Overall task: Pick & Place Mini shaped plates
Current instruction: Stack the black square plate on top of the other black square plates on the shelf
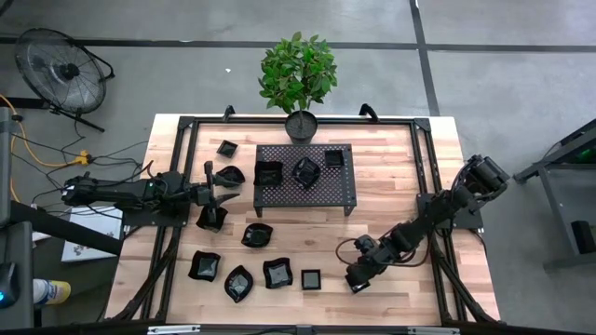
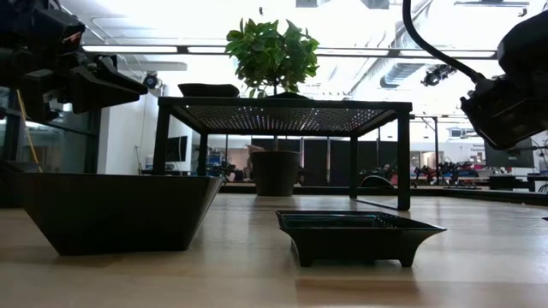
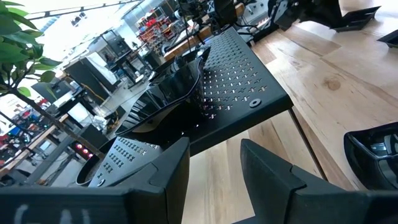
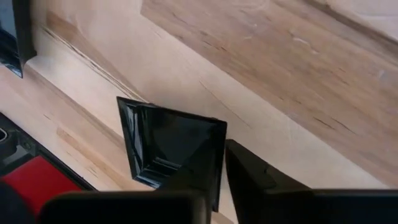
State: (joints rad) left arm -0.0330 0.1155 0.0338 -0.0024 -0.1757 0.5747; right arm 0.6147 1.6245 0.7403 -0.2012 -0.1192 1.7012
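Right gripper (image 4: 221, 168), lower right of the high view, pinches 1 glossy black square mini plate's (image 4: 168, 149) rim.

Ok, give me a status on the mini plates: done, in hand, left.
Done: three plates sit on the perforated rack.
In hand: the right gripper, near the table's front edge, pinches the rim of a square plate. The left gripper hovers open and empty by the rack's left end.
Left: about eight loose plates lie on the table, left of and in front of the rack.
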